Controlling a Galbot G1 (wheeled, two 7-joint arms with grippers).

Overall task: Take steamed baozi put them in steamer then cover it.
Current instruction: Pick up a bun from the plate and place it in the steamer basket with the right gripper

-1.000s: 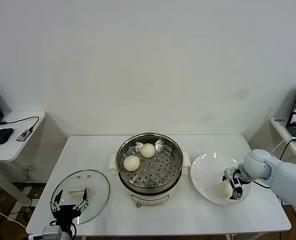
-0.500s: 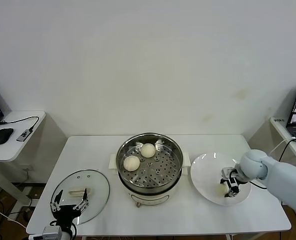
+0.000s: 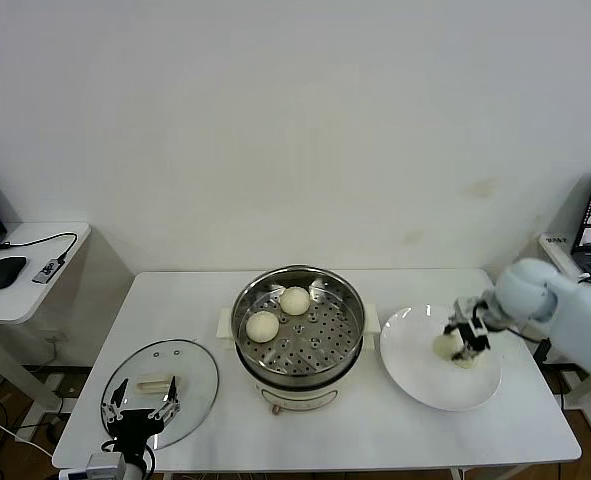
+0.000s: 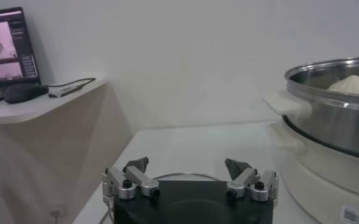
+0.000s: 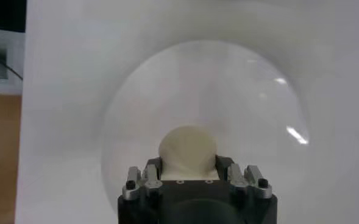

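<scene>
Lifting bun number three, by the look of it: the right gripper [image 3: 462, 345] has its jaws clamped on a baozi [image 5: 187, 148] above the white plate [image 3: 415, 375], with two buns [image 3: 263, 326] already in the steamer [image 3: 298, 330]. Next it needs carrying across and dropping on bare tray. The left gripper [image 3: 135, 412] waits with jaws wide by the cover [image 3: 190, 375] on the table [image 3: 375, 440].

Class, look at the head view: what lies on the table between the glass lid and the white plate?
The steamer stands between the glass lid and the white plate, with two baozi in its tray. The head view shows this.
</scene>
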